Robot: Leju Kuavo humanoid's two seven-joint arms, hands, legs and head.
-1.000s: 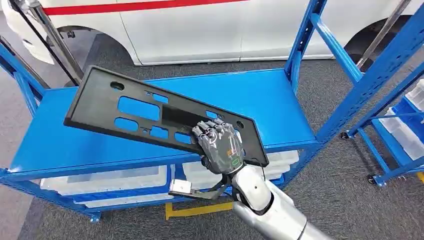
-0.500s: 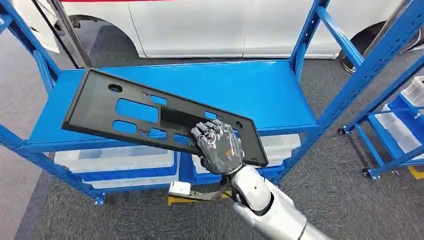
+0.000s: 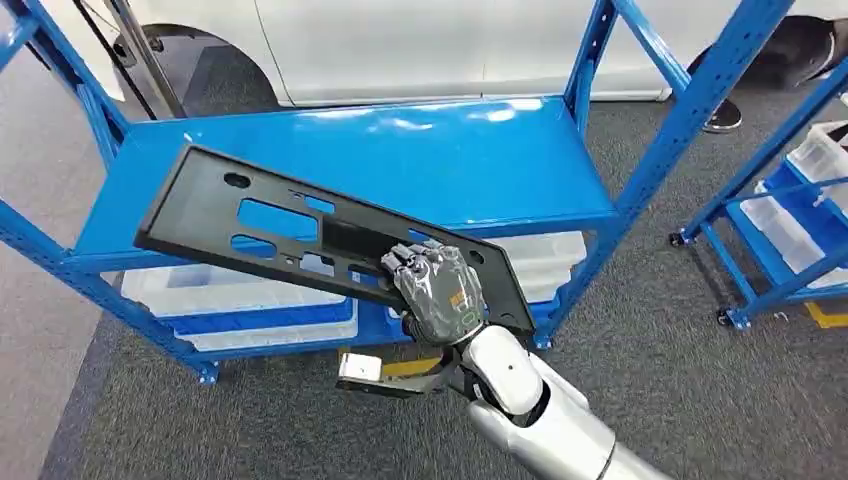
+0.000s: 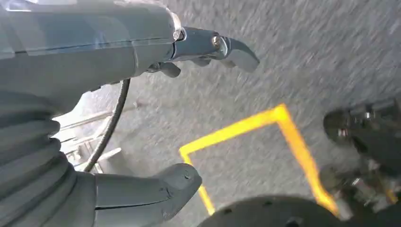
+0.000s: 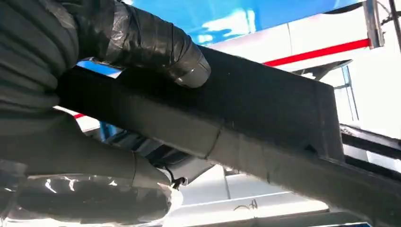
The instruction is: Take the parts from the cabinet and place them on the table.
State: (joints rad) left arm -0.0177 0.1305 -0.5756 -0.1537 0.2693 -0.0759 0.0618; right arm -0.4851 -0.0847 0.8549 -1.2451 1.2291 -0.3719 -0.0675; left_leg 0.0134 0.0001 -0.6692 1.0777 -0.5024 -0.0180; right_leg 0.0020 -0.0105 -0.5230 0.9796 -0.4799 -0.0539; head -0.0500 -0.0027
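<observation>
The right hand [image 3: 440, 295] grips one end of the long black panel [image 3: 300, 235], fingers wrapped over its edge, its length running leftward over the blue shelf [image 3: 420, 160]; the left hand [image 4: 142, 118] hangs with fingers apart, holding nothing.

blue metal shelf [image 3: 470, 160], white bins [image 3: 235, 300] on lower tier, grey carpet floor [image 3: 660, 380]
</observation>
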